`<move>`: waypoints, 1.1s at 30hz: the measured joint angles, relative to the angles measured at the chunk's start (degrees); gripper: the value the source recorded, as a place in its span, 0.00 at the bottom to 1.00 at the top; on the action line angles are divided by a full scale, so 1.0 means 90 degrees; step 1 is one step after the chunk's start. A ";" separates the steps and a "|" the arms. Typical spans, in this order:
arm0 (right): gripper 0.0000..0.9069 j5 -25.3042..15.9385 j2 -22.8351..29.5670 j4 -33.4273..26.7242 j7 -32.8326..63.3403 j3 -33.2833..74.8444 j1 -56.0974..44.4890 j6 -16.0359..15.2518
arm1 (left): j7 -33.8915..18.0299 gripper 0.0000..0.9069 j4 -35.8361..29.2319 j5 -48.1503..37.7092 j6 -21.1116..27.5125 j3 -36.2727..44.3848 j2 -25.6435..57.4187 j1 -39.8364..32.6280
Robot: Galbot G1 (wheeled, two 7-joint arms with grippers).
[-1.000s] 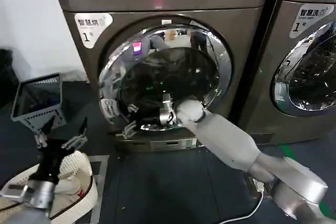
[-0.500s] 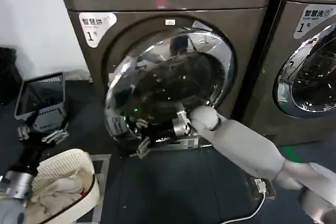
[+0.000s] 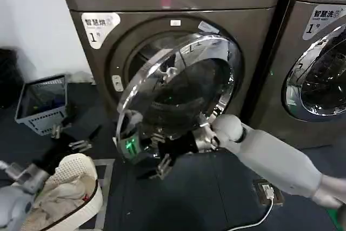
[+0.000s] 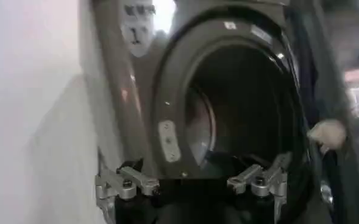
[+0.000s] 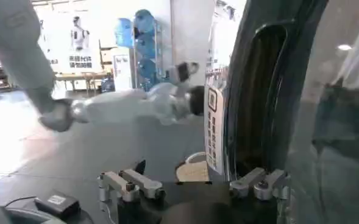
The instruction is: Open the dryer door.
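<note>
At dryer door (image 3: 178, 87) lower rim, right gripper (image 3: 158, 158) spread, hooking edge.

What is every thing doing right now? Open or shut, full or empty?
Dryer door: partly open, swung out from the drum.
Neighbouring machine's door: shut.
Right gripper: open, at the door's lower rim.
Left gripper: open, low beside the white basket.
White basket: holds laundry.
Grey crate: tilted on the floor.

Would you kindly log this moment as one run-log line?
dryer door: partly open | right gripper: open, at door's lower edge | left gripper: open, low beside laundry basket
</note>
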 joint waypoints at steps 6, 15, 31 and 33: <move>1.00 0.0015 -0.0537 0.0500 -0.0131 0.0165 -0.0222 0.0012 | 0.0087 1.00 0.0207 -0.0147 0.0029 0.0417 0.0417 -0.0418; 1.00 0.0010 -0.1146 0.1062 -0.0181 0.0628 -0.0841 0.0053 | 0.0479 1.00 0.0031 -0.0085 -0.0005 0.0880 0.0784 -0.0754; 1.00 -0.0011 -0.2283 0.1814 -0.0282 0.2140 -0.2441 0.0197 | 0.0683 1.00 -0.0444 0.0612 -0.0145 0.2584 0.1021 -0.1694; 1.00 -0.0009 -0.2395 0.1834 -0.0189 0.2429 -0.2746 0.0296 | 0.0686 1.00 -0.0493 0.0649 -0.0153 0.2791 0.1003 -0.1842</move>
